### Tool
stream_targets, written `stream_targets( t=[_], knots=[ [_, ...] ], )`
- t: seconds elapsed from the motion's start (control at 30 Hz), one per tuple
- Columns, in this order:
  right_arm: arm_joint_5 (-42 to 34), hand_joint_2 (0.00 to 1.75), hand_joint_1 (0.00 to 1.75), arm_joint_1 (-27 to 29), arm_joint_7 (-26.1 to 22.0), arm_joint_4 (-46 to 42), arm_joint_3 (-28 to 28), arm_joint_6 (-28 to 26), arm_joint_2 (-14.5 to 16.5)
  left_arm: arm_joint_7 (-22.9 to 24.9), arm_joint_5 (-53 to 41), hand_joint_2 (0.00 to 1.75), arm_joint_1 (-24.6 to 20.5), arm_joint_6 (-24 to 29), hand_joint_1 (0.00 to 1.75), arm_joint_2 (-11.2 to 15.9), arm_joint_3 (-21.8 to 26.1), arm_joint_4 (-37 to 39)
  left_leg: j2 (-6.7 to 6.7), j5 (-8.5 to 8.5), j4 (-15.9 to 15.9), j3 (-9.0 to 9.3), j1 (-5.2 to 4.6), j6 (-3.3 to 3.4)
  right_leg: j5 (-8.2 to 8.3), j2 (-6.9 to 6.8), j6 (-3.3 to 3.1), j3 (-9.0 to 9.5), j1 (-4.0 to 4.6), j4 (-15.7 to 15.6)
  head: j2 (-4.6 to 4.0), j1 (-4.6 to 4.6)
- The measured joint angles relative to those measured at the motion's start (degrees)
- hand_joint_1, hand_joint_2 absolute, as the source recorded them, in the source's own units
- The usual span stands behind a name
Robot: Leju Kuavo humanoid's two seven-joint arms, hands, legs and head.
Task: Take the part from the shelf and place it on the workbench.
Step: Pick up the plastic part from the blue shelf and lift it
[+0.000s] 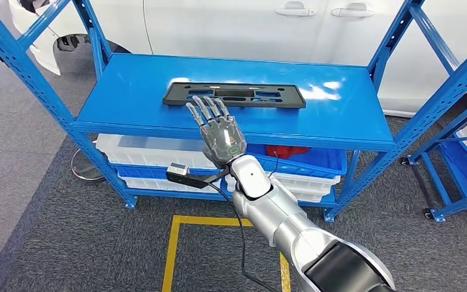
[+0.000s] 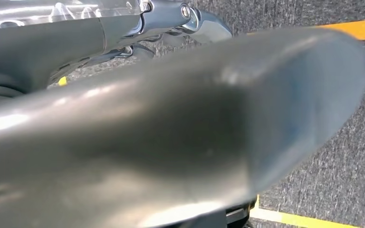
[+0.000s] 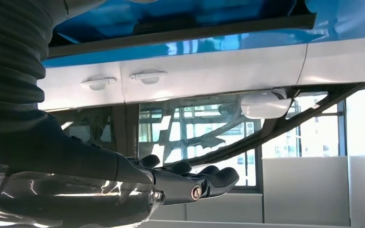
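One part [image 1: 234,95], a flat black plate with slots, is seen lying on the top board of a blue shelf [image 1: 127,100], toward the back and near the middle; its near edge is partly covered in the head view by the fingertips of the right hand [image 1: 219,131]. That hand is held flat, palm down, with the fingers stretched forward and slightly apart, and nothing is gripped in it; whether the fingertips touch the part or hover just above it cannot be told. In the right wrist view the same hand [image 3: 171,183] is seen from the side with its fingers straight and free, and the shelf board and the part's edge [image 3: 185,28] are shown turned over. The left hand [image 2: 171,142] is seen behind a blurred grey mass very close to the lens in the left wrist view, with its fingers stretched out open. Several white bins [image 1: 158,152] are seen under the top board, partly cut off by the board's front edge and by the right arm; something red [image 1: 286,151] lies in a blue tray [image 1: 322,161] beside them, too hidden to be named. One white car [image 1: 267,24] is stood behind the shelf, cut off by the picture's top, with two door handles showing. One yellow floor line [image 1: 176,243] is partly hidden by the arm, and a second blue rack [image 1: 456,164] is cut off at the right edge.
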Motion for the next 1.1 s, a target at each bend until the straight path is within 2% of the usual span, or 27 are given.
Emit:
stream_targets(
  t=[0.03, 0.1, 0.13, 0.17, 0.23, 0.3, 0.33, 0.37, 0.43, 0.47, 0.5, 0.53, 0.57, 0.6, 0.63, 0.67, 0.7, 0.77, 0.83, 0.87, 0.97, 1.0, 1.03, 1.07, 1.1],
  knots=[
    [0.04, 1.75, 0.00, 0.09, -0.05, 0.00, -0.01, -0.01, 0.12, 0.01, -0.01, 0.00, 0.02, -0.02, 0.00, -0.01, -0.02, 0.00, -0.05, -0.12, 0.03, 0.17, -0.10, 0.00, 1.41, 0.00, -0.18, 0.27, 0.03, -1.15, 0.00, -0.01],
    [0.10, 1.75, 0.00, 0.11, -0.18, 0.01, -0.01, -0.01, 0.42, 0.01, -0.04, 0.00, 0.03, -0.08, 0.00, -0.05, -0.07, 0.00, -0.13, -0.47, 0.08, 0.66, -0.26, -0.15, 5.83, -0.02, -0.87, 3.48, 0.22, -8.72, 0.00, 0.00],
    [0.11, 1.75, 0.00, 0.06, -0.26, 0.02, -0.01, -0.02, 0.57, 0.01, -0.05, 0.00, 0.00, -0.10, 0.00, -0.10, -0.09, 0.01, -0.15, -0.69, 0.18, 0.79, -0.42, -0.31, 7.38, -0.06, -1.25, 5.29, 0.38, -12.73, 0.00, -0.04],
    [0.10, 1.75, 0.00, 0.05, -0.31, 0.05, -0.01, -0.03, 0.71, 0.02, -0.05, 0.00, -0.02, -0.13, 0.00, -0.14, -0.11, 0.01, -0.15, -0.84, 0.23, 0.83, -0.47, -0.53, 8.16, -0.09, -1.54, 6.45, 0.53, -15.37, 0.00, -0.08],
    [0.02, 1.75, 0.00, 0.06, -0.40, 0.19, -0.01, -0.06, 0.96, 0.08, -0.05, 0.00, 0.00, -0.15, 0.00, -0.19, -0.13, 0.02, -0.11, -1.06, 0.22, 0.77, -0.53, -1.12, 8.09, -0.06, -1.93, 7.15, 0.79, -17.04, -0.01, -0.15],
    [-0.08, 1.75, 0.00, 0.07, -0.45, 0.31, -0.02, -0.08, 1.20, 0.11, -0.05, 0.00, 0.04, -0.16, 0.00, -0.19, -0.13, 0.02, -0.05, -1.44, 0.28, 0.97, -0.47, -1.82, 8.05, 0.03, -2.37, 7.61, 0.61, -17.50, -0.01, -0.15],
    [-0.13, 1.75, 0.00, 0.04, -0.47, 0.34, -0.02, -0.09, 1.38, 0.10, -0.05, 0.00, 0.04, -0.17, 0.00, -0.20, -0.14, 0.02, -0.03, -2.09, 1.35, 0.64, -0.42, -2.17, 8.00, 0.01, -2.63, 8.04, 0.42, -17.84, -0.01, -0.24],
    [-0.18, 1.75, 0.00, 0.04, -0.53, 0.38, -0.03, -0.09, 1.60, 0.10, -0.05, 0.00, 0.02, -0.18, 0.00, -0.20, -0.15, 0.02, -0.02, -3.21, 3.61, -0.33, -0.35, -2.52, 7.93, -0.02, -2.86, 8.51, 0.21, -18.14, 0.00, -0.33],
    [-0.26, 1.75, 0.00, 0.19, -0.74, 0.56, -0.03, -0.03, 1.95, 0.10, -0.04, 0.00, 0.05, -0.20, 0.00, -0.22, -0.17, 0.02, -0.01, -6.16, 11.13, -4.25, -0.07, -3.10, 7.53, -0.09, -3.14, 9.13, 0.13, -18.27, 0.00, -0.50],
    [-0.26, 1.75, 0.00, 0.36, -0.85, 0.70, -0.03, 0.02, 2.03, 0.11, -0.04, 0.00, 0.11, -0.22, 0.00, -0.21, -0.17, 0.02, 0.00, -7.10, 14.66, -6.38, 0.03, -3.31, 7.28, -0.07, -3.17, 9.38, 0.14, -18.23, 0.00, -0.48],
    [-0.26, 1.75, 0.00, 0.54, -0.96, 0.87, -0.03, 0.08, 2.07, 0.12, -0.04, 0.00, 0.20, -0.26, 0.00, -0.21, -0.17, 0.03, 0.00, -6.98, 16.53, -7.82, 0.09, -3.46, 6.98, -0.05, -3.14, 9.67, 0.14, -18.19, 0.00, -0.49],
    [-0.27, 1.75, 0.00, 0.67, -1.04, 1.07, -0.03, 0.14, 2.13, 0.13, -0.04, 0.00, 0.30, -0.31, 0.00, -0.21, -0.17, 0.03, 0.01, -5.72, 16.19, -8.21, 0.14, -3.51, 6.65, -0.02, -3.07, 10.02, 0.14, -18.13, 0.00, -0.49],
    [-0.28, 1.75, 0.00, 0.74, -1.09, 1.22, -0.03, 0.19, 2.25, 0.14, -0.03, 0.00, 0.37, -0.37, 0.00, -0.21, -0.17, 0.04, 0.03, -3.42, 13.49, -7.42, 0.20, -3.49, 6.27, 0.02, -2.97, 10.47, 0.13, -18.07, 0.00, -0.49],
    [-0.29, 1.75, 0.00, 0.73, -1.15, 1.36, -0.03, 0.25, 2.43, 0.14, -0.02, 0.00, 0.40, -0.41, 0.00, -0.21, -0.17, 0.04, 0.08, -0.75, 9.27, -5.85, 0.25, -3.39, 5.84, 0.05, -2.81, 10.97, 0.12, -18.02, 0.00, -0.49],
    [-0.33, 1.75, 0.00, 0.67, -1.21, 1.49, -0.03, 0.30, 2.63, 0.14, -0.01, 0.00, 0.40, -0.45, 0.00, -0.21, -0.17, 0.07, 0.13, 1.02, 5.32, -4.14, 0.14, -3.18, 5.42, 0.09, -2.57, 11.37, 0.22, -17.96, 0.00, -0.48],
    [-0.42, 1.75, 0.00, 0.58, -1.26, 1.60, -0.03, 0.34, 2.85, 0.15, 0.01, 0.00, 0.35, -0.48, 0.00, -0.21, -0.17, 0.09, 0.16, 1.95, 2.34, -2.76, 0.02, -2.77, 5.08, 0.13, -2.27, 11.64, 0.31, -17.93, 0.00, -0.50],
    [-0.54, 1.75, 0.00, 0.51, -1.32, 1.74, -0.03, 0.38, 3.01, 0.15, 0.02, 0.00, 0.31, -0.50, 0.00, -0.21, -0.17, 0.11, 0.16, 2.04, 0.76, -2.01, -0.11, -2.35, 4.84, 0.14, -1.97, 11.79, 0.41, -17.97, 0.00, -0.46],
    [-0.85, 1.75, 0.00, 0.39, -1.43, 2.05, -0.03, 0.41, 3.24, 0.14, 0.02, 0.00, 0.23, -0.52, 0.00, -0.21, -0.17, 0.14, 0.05, 1.40, 0.19, -1.55, -0.18, -1.38, 4.77, 0.15, -1.40, 11.95, 0.55, -17.86, 0.00, -0.42],
    [-1.10, 1.75, 0.00, 0.27, -1.49, 2.30, -0.03, 0.36, 3.43, 0.12, 0.02, 0.00, 0.35, -0.53, 0.00, -0.25, -0.17, 0.15, 0.00, 1.15, -0.15, -0.98, 0.00, -0.64, 4.56, 0.09, -0.92, 11.19, 0.50, -15.82, 0.00, -0.28],
    [-1.19, 1.75, 0.00, 0.18, -1.49, 2.40, -0.03, 0.31, 3.49, 0.12, 0.03, 0.00, 0.37, -0.52, 0.00, -0.26, -0.16, 0.15, -0.01, 1.01, -0.27, -0.63, 0.07, -0.29, 3.91, 0.08, -0.70, 9.85, 0.43, -13.38, 0.00, -0.18],
    [-1.34, 1.75, 0.00, 0.27, -1.49, 2.91, -0.03, 0.16, 3.48, 0.10, 0.03, 0.00, 0.33, -0.50, 0.00, -0.25, -0.15, 0.16, -0.04, 0.30, -0.35, 0.02, -0.08, 0.35, 0.15, 0.06, -0.23, 2.87, 0.26, -2.86, 0.00, -0.04],
    [-1.43, 1.75, 0.00, 0.42, -1.51, 3.12, -0.03, 0.12, 3.47, 0.12, 0.01, 0.00, 0.38, -0.50, 0.00, -0.25, -0.15, 0.18, -0.08, 0.00, -0.34, 0.33, -0.16, 0.41, -0.25, 0.06, -0.21, 1.06, 0.24, -0.89, 0.00, -0.04],
    [-1.52, 1.75, 0.00, 0.54, -1.54, 3.29, -0.03, 0.09, 3.47, 0.14, -0.01, 0.00, 0.45, -0.50, 0.00, -0.25, -0.15, 0.20, -0.13, -0.35, -0.33, 0.74, -0.24, 0.40, 0.54, 0.06, -0.30, 0.22, 0.24, -0.93, 0.00, -0.04],
    [-1.62, 1.75, 0.00, 0.60, -1.56, 3.39, -0.03, 0.06, 3.47, 0.15, -0.03, 0.00, 0.51, -0.50, 0.00, -0.25, -0.15, 0.21, -0.17, -0.74, -0.33, 1.29, -0.33, 0.36, 2.63, 0.06, -0.54, 0.61, 0.28, -3.31, 0.00, -0.04],
    [-1.69, 1.75, 0.00, 0.61, -1.57, 3.43, -0.03, 0.03, 3.47, 0.16, -0.05, 0.00, 0.53, -0.50, 0.00, -0.26, -0.15, 0.22, -0.21, -1.16, -0.34, 1.91, -0.44, 0.31, 5.53, 0.05, -0.94, 1.86, 0.39, -7.28, 0.00, -0.03]
  ],
)
